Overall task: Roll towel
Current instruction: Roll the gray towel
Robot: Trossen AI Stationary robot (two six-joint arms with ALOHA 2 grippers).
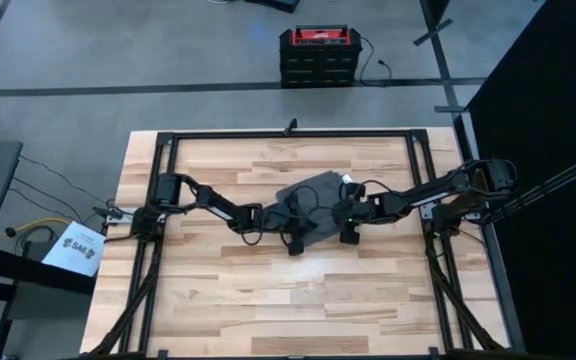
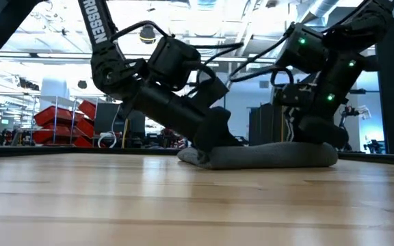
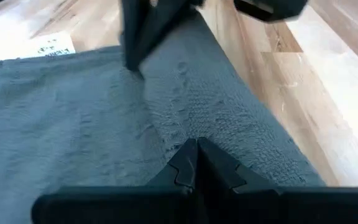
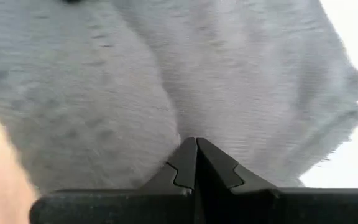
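The towel [image 1: 318, 195] lies bunched near the middle of the surface [image 1: 268, 290], slightly toward the far edge, its white tag [image 1: 349, 180] on the far side. Left hand [image 3: 196, 149] and right hand [image 4: 196, 146] both press onto the cloth, fingers closed together, gripping nothing visible.

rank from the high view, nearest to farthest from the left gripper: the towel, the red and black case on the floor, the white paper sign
1. The towel: right at the left gripper, table middle.
2. The red and black case: on the floor beyond the table's far edge.
3. The white paper sign: off the table's left edge, farthest by a little.
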